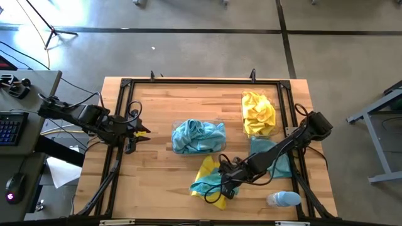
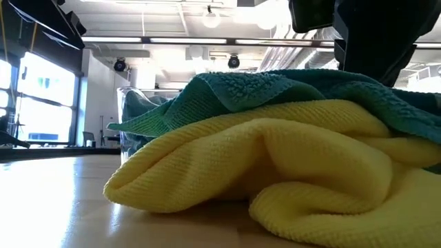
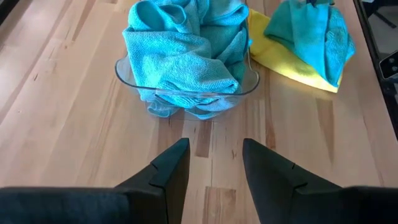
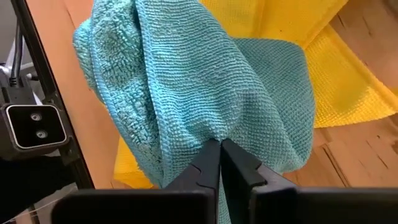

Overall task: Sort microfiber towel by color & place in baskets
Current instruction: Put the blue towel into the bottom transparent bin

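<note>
Near the table's near edge lies a pile: a teal towel draped over a yellow towel. My right gripper is down on this pile, shut on the teal towel. A clear basket at the table's middle holds teal towels. A second basket toward the far right holds yellow towels. Another teal towel lies flat under the right arm. My left gripper hovers open at the table's left, pointing at the teal basket. My right gripper pinches a gathered fold of the teal towel between its two fingers, coming from above and slanting down. The cloth bunches in pleats toward the fingertips. The rest of the towel lies slack over the yellow towel.
A small pale bottle lies at the near right corner, close to the pile. A dark frame runs around the tabletop. Bare wood shows between my left gripper and the teal basket, and along the far edge.
</note>
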